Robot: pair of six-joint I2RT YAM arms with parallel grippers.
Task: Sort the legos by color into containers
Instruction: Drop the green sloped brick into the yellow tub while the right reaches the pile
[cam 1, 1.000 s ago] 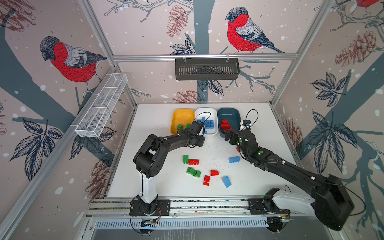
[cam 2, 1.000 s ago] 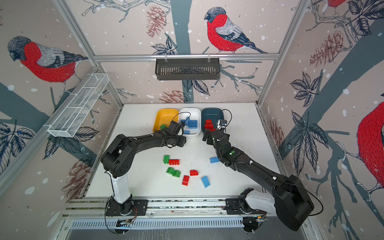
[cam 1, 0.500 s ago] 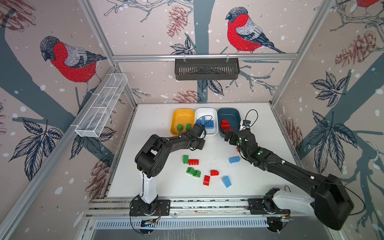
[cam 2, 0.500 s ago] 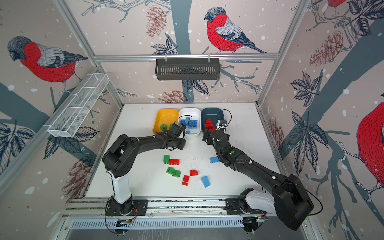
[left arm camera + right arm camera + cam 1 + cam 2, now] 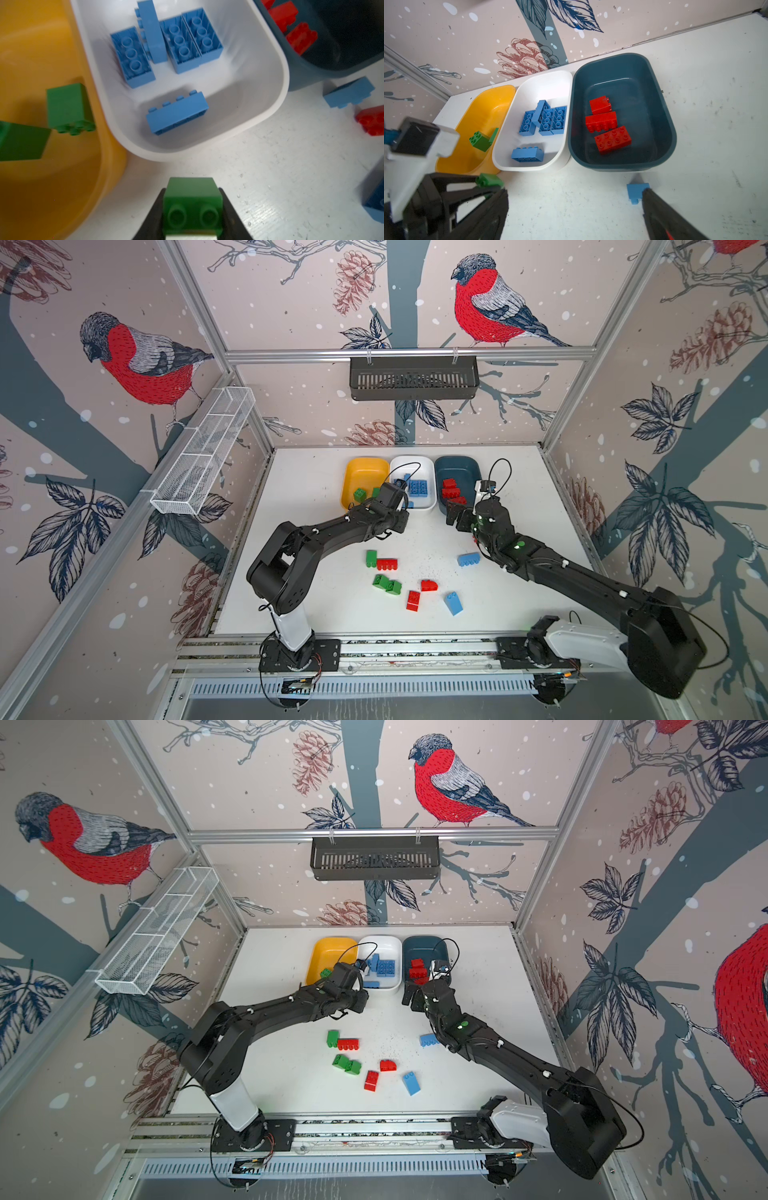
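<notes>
Since a second ago the left jaws have come together, and they now sit clamped on a small green studded plastic brick (image 5: 192,204), gripping its two side faces with the studs turned back toward the wrist. It hangs over the white bench (image 5: 270,176), just in front of where two tubs meet.

As I judge it, the coming move turns on one thing. The shallow yellow plastic tub (image 5: 365,472) lies at about 11 o'clock from the clamped brick in both top views, close by, and the left arm is the nearer one. A short lift over the rim should do.

That tub holds two green bricks (image 5: 68,106). The shallow white plastic tub (image 5: 259,62), at about 1 o'clock, holds five light blue bricks (image 5: 177,113). The dark teal plastic tub (image 5: 660,116) holds three red bricks (image 5: 612,139).

I see the right jaws wide apart and empty before the teal tub, with a loose light blue brick (image 5: 635,191) just beside one finger.
</notes>
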